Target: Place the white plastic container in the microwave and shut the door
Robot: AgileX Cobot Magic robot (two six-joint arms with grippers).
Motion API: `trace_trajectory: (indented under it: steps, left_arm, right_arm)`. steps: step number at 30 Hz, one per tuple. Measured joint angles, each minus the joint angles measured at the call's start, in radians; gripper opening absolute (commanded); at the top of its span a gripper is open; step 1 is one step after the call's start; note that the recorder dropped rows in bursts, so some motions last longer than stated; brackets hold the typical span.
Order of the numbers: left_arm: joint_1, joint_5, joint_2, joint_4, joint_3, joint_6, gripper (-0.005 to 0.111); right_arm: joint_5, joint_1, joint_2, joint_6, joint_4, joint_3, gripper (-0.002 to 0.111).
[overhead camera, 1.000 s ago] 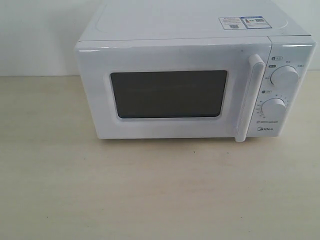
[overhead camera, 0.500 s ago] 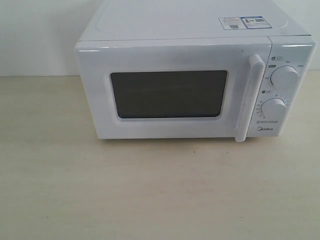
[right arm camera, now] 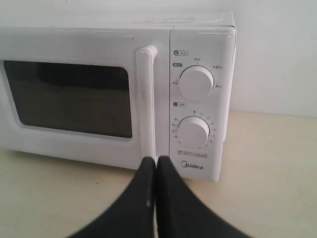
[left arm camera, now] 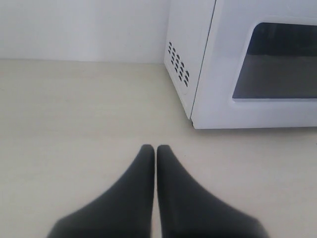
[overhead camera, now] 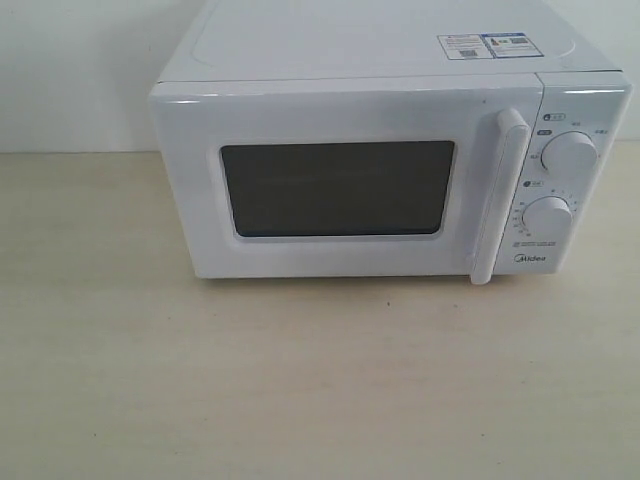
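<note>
The white Midea microwave (overhead camera: pixel 390 170) stands at the back of the table, its door (overhead camera: pixel 340 185) shut with the bar handle (overhead camera: pixel 498 195) upright. The white plastic container shows in no view. My left gripper (left arm camera: pixel 156 148) is shut with nothing in it, low over the table off the microwave's (left arm camera: pixel 237 64) left front corner. My right gripper (right arm camera: pixel 156 159) is shut and empty, a short way in front of the handle's (right arm camera: pixel 146 99) lower end and the lower dial (right arm camera: pixel 193 131). Neither gripper appears in the exterior view.
A pale wooden table (overhead camera: pixel 300 380) spreads in front of the microwave, and a white wall (overhead camera: pixel 70 70) rises behind it. Vent slots (left arm camera: pixel 178 67) mark the microwave's left side. Two dials (overhead camera: pixel 568 155) sit on its right panel.
</note>
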Motion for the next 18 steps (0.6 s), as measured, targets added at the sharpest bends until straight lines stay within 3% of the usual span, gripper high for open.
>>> trace_trajectory:
  steps: [13, 18]
  left_arm:
    - [0.0, 0.0, 0.0, 0.0, 0.0, 0.0, 0.004]
    - [0.0, 0.0, 0.0, 0.0, 0.0, 0.0, 0.004]
  right_arm:
    - [0.135, -0.002, -0.002, 0.0, -0.021, 0.004, 0.0]
    - [0.18, -0.06, -0.002, 0.016, -0.023, 0.004, 0.0]
